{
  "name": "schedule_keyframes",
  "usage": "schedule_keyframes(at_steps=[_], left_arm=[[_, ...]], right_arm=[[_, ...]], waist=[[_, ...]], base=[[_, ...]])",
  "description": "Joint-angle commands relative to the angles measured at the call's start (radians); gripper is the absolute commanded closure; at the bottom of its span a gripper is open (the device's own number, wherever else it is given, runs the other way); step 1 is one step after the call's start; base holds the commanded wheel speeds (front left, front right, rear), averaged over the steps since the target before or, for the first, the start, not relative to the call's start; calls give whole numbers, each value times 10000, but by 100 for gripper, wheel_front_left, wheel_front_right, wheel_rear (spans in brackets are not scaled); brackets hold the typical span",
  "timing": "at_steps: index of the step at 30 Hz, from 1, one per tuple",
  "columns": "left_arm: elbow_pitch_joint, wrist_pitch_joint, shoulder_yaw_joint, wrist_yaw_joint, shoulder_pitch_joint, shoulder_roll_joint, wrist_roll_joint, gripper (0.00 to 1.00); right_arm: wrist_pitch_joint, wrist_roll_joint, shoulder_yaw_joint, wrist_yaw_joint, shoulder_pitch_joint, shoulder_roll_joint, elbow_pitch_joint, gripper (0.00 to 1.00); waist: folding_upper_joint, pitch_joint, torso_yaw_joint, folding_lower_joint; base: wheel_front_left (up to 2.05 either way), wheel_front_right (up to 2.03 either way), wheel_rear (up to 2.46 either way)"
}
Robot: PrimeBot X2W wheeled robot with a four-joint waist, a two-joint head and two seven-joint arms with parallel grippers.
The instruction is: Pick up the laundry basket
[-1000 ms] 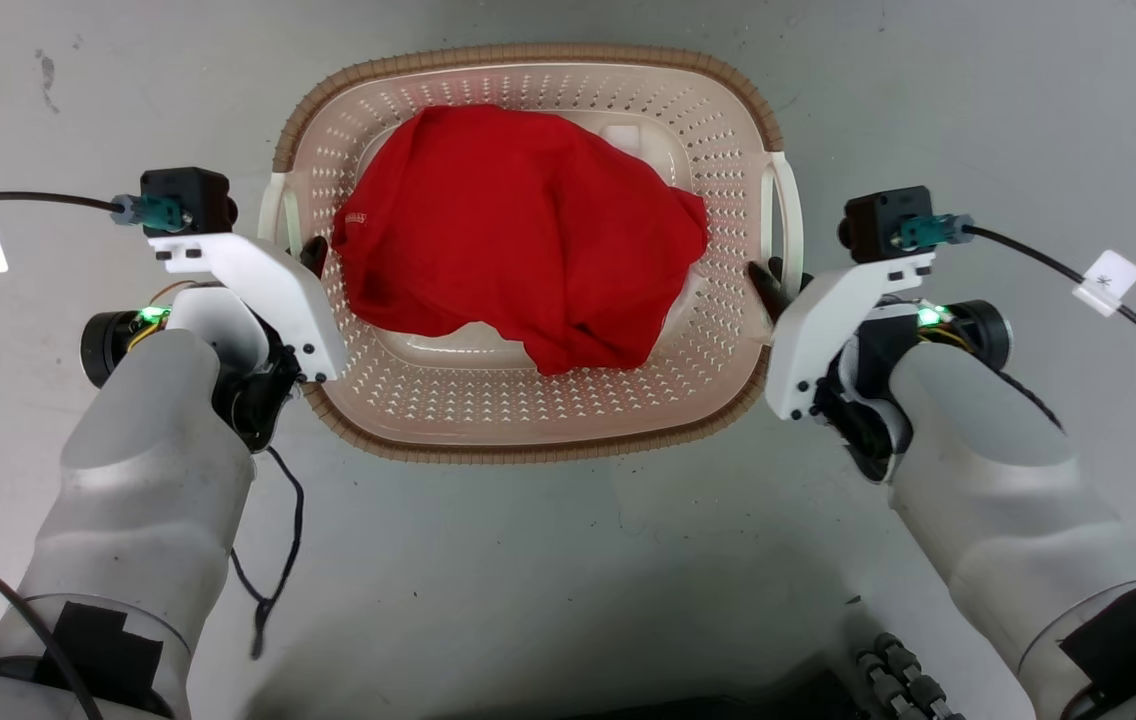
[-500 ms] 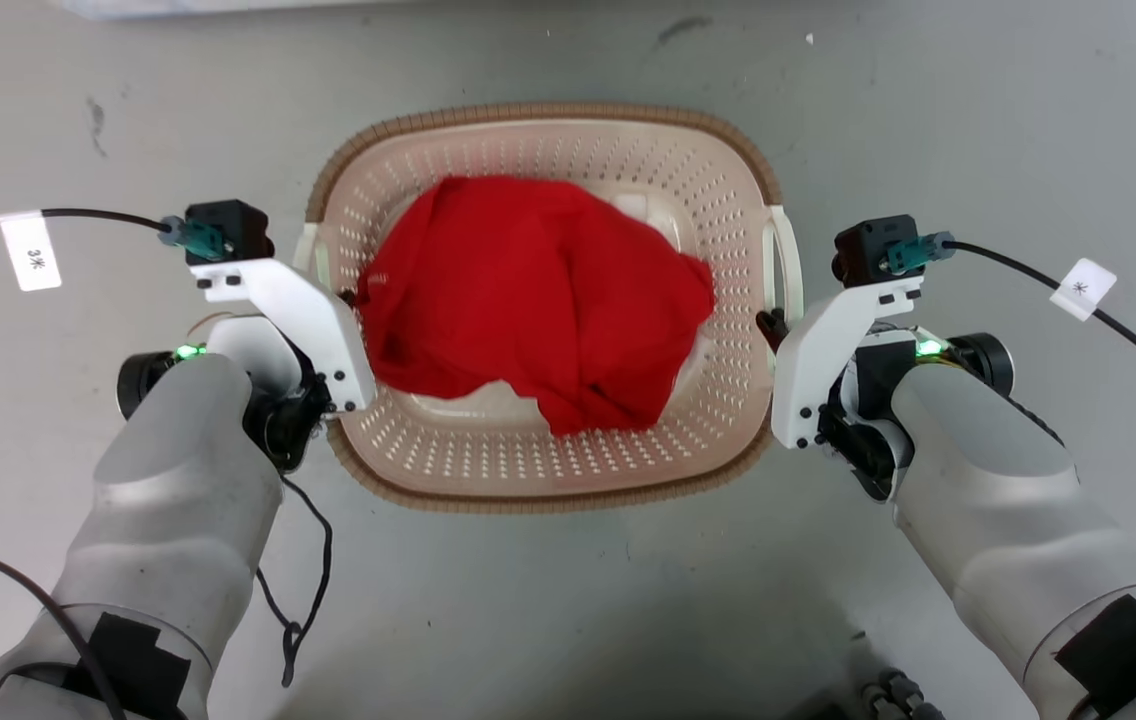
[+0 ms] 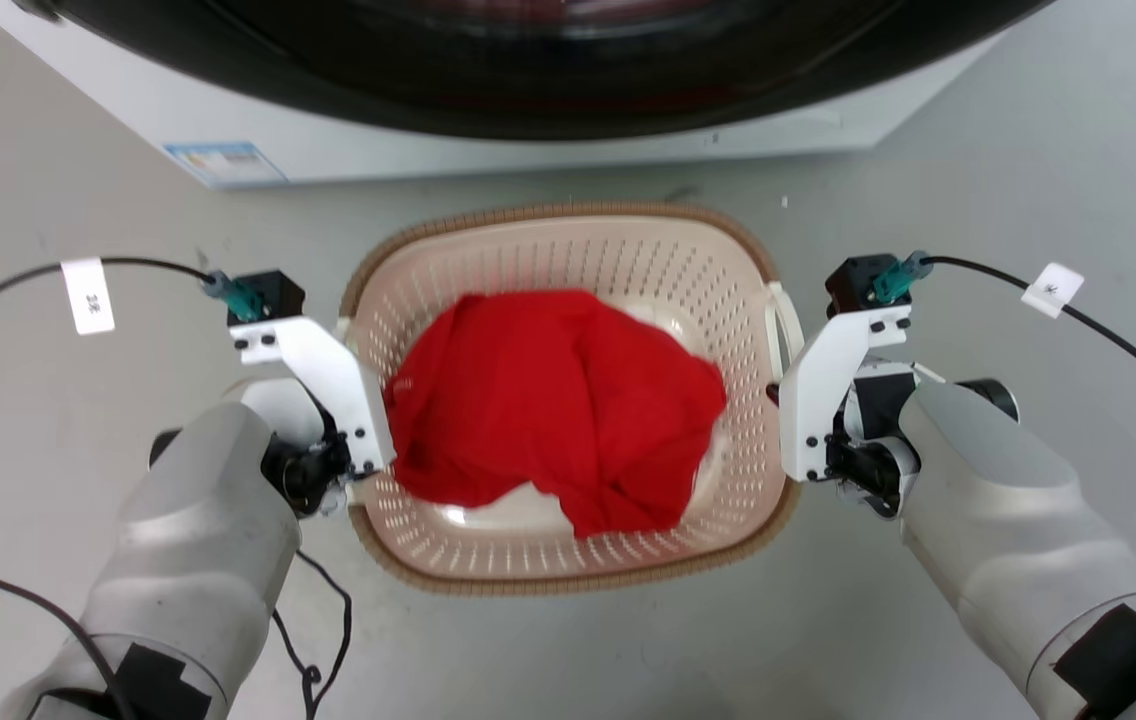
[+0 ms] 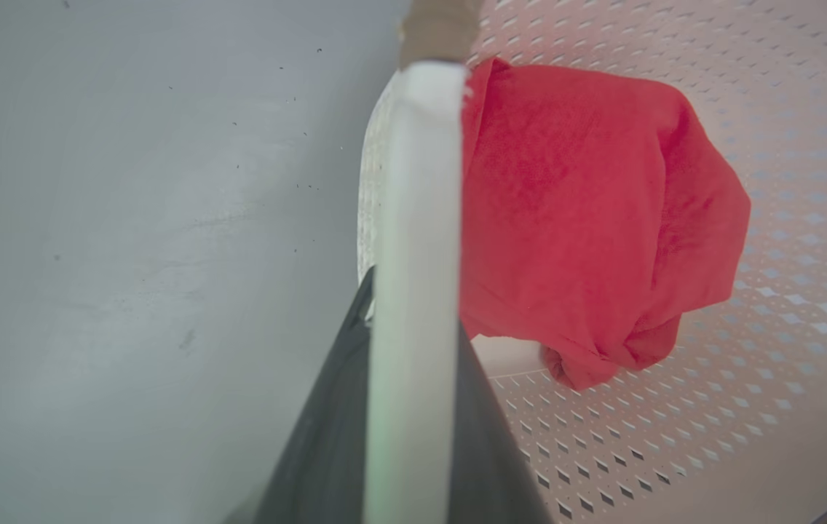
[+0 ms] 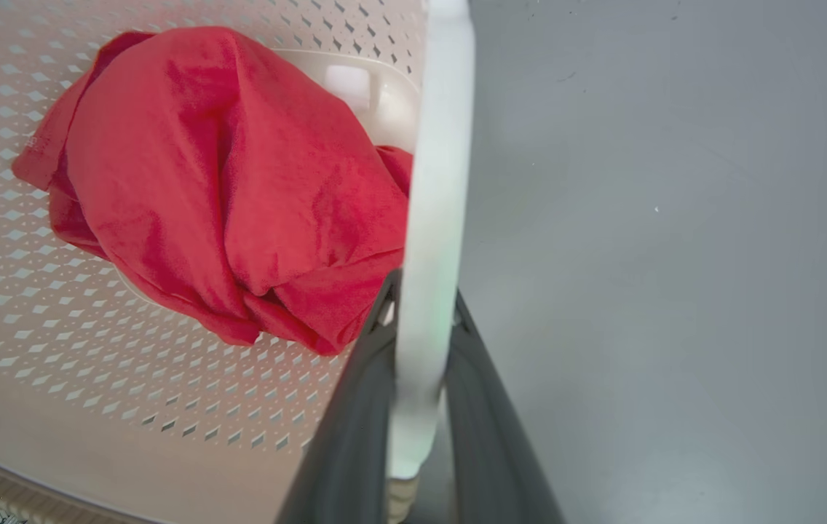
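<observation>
The laundry basket (image 3: 568,585) is held at both sides: its left white handle (image 4: 417,182) is clamped by the left gripper (image 4: 413,313), and its right white handle (image 5: 442,145) by the right gripper (image 5: 422,291). A red garment (image 3: 548,400) is carried inside the basket. Beyond the basket's far rim, a washing machine (image 3: 528,130) is seen, near but apart. Bare floor (image 3: 568,660) is left around the basket.

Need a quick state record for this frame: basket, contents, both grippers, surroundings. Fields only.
basket: laundry basket, over grey floor, in front of washing machine
contents: one crumpled red cloth
left gripper: fingers either side of left handle, shut on it
right gripper: fingers either side of right handle, shut on it
lifted off floor: yes
</observation>
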State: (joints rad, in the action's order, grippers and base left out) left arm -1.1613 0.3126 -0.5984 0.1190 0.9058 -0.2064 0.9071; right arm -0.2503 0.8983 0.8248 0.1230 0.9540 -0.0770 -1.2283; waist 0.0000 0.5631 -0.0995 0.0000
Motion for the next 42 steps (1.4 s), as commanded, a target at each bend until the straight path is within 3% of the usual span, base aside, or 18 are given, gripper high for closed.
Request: schedule_keyframes(at_steps=[1, 24, 42], left_arm=[[183, 162, -86, 205, -80, 598, 194, 100], [-420, 1492, -507, 204, -1136, 813, 1245, 100], [-668, 2739, -642, 205, -1655, 774, 1791, 100]], right_arm=[[-211, 137, 120, 139, -198, 482, 165, 100], [-3150, 1208, 138, 138, -1136, 177, -414, 100], [-5606, 1374, -599, 139, -1563, 118, -557, 100]], waist=[[0, -836, 108, 0], [0, -4757, 410, 0], [0, -5673, 410, 0]], base=[[0, 0, 0], [0, 0, 0], [0, 0, 0]])
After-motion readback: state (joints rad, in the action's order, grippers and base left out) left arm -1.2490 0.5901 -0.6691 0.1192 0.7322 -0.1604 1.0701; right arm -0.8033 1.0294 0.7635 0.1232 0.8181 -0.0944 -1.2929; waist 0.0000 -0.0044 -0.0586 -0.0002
